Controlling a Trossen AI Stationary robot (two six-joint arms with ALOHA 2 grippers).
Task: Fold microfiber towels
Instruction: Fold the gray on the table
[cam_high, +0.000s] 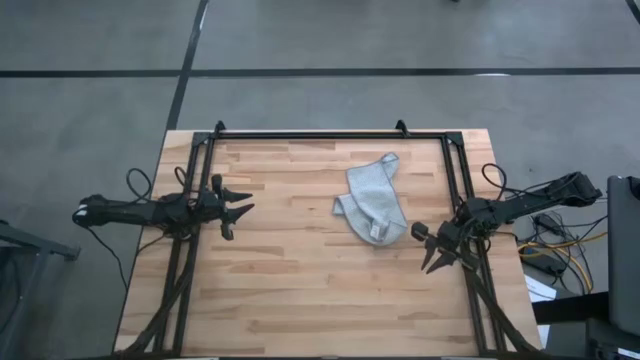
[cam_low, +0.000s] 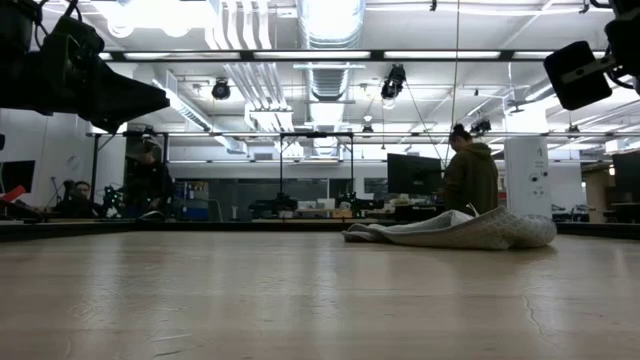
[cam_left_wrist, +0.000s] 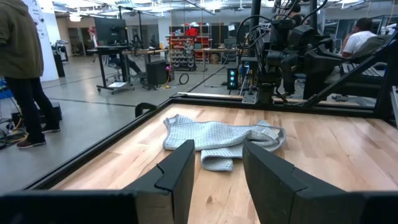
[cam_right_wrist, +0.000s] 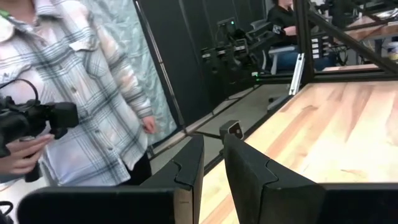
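Light grey-blue microfiber towel (cam_high: 372, 200) lying crumpled on the wooden worktop (cam_high: 300, 270), right of centre and toward the far edge — bunched into an uneven heap, not flat, with a small white tag (cam_high: 377, 231) showing at its near end. Seen from table height as a low rumpled mound (cam_low: 460, 232) resting on the planks. No container anywhere on the surface.

Left gripper (cam_high: 238, 212) hovering over the left side of the worktop, well apart from the towel, pointed toward it; jaws apart, nothing between them, towel (cam_left_wrist: 217, 138) visible beyond the two dark fingers (cam_left_wrist: 177, 177). Right gripper (cam_high: 433, 252) near the right edge, just beside the towel's near end but not touching it; jaws standing a narrow gap apart with nothing held, fingers (cam_right_wrist: 252, 174) aimed out past the worktop's edge.

Worktop of pale butcher-block strips, framed by a black metal rail (cam_high: 330, 134). Grey floor around it, crossed by dark lines. Beyond — an open workshop with ceiling ducts, monitors and benches; a person in a dark hooded top (cam_low: 470, 178) standing behind the towel, another in a plaid shirt (cam_right_wrist: 93, 93) close by the right side, holding a black device. No legible writing.
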